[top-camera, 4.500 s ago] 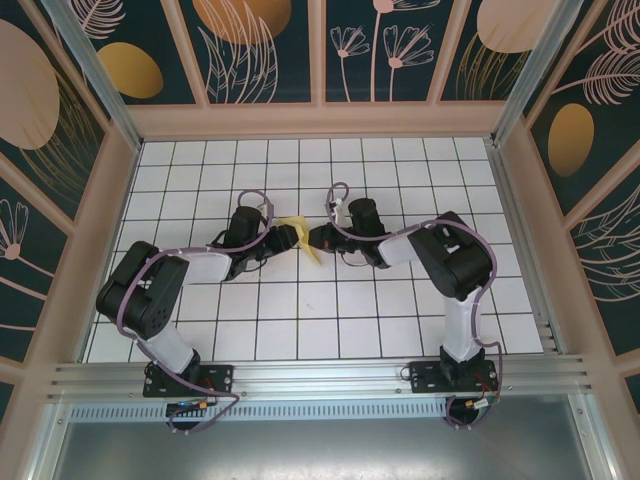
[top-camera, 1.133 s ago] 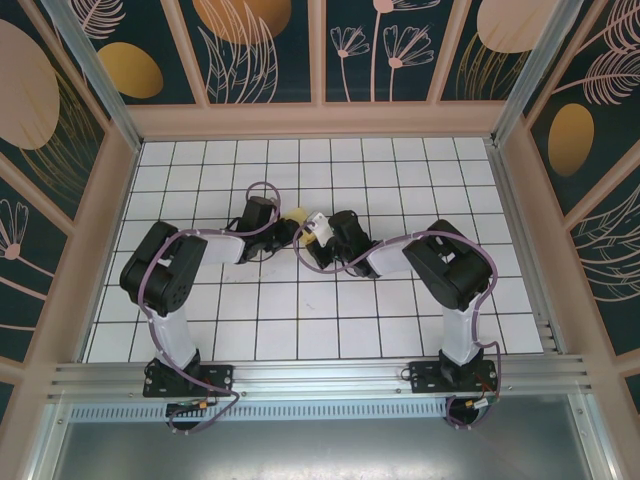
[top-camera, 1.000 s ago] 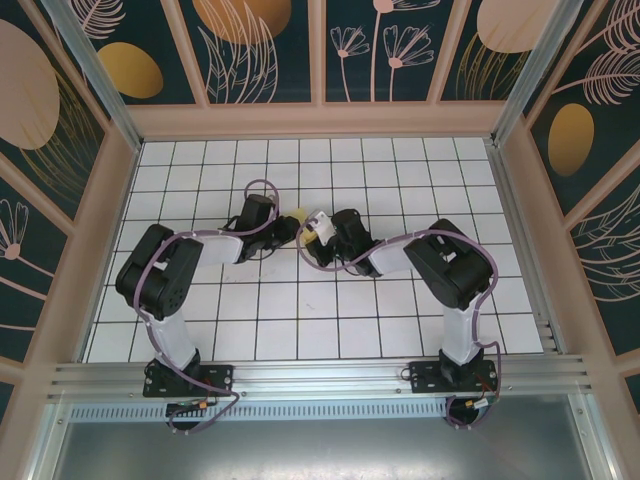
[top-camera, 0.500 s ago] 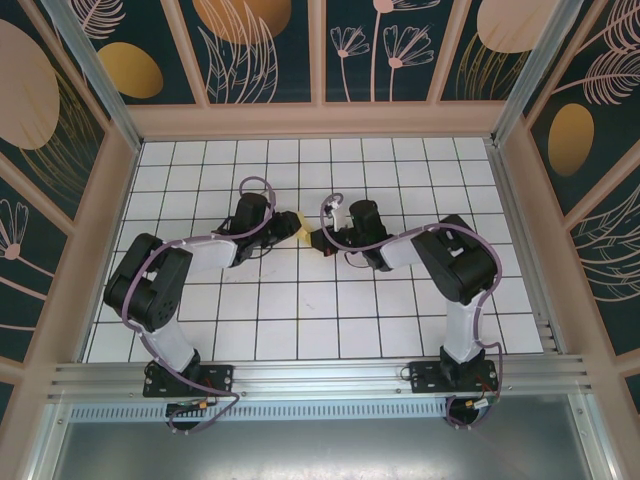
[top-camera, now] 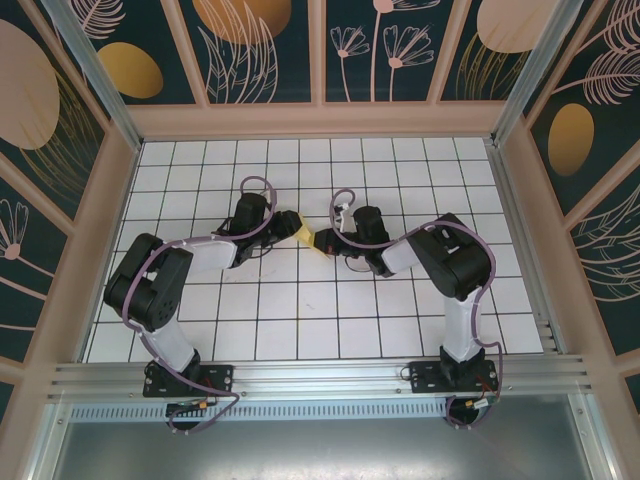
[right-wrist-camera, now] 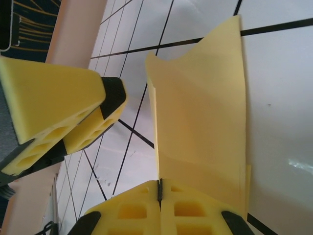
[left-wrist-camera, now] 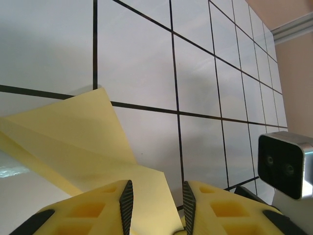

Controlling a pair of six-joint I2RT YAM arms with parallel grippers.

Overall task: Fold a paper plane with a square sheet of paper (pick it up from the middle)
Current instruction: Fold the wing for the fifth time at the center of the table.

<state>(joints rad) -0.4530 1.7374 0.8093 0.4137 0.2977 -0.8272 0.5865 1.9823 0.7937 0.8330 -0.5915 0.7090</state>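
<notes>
Pinching one edge of the folded yellow paper [right-wrist-camera: 205, 107], the right claw [right-wrist-camera: 160, 188] is clamped tight. The paper sits near the middle of the table [top-camera: 300, 320], slightly toward 12 o'clock. At the paper's 9 o'clock, the left claw [left-wrist-camera: 156, 190] stands narrowly parted, with paper showing beyond its gap, ungripped.

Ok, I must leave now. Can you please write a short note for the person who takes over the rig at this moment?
Left gripper: jaws a little apart, beside the paper; it appears to hold nothing.
Right gripper: shut on the paper's edge.
Paper: mid-table, between the two grippers, in folded layers.
Done: some folds are made.
Left: the remaining folds; it is not a plane shape yet.
</notes>
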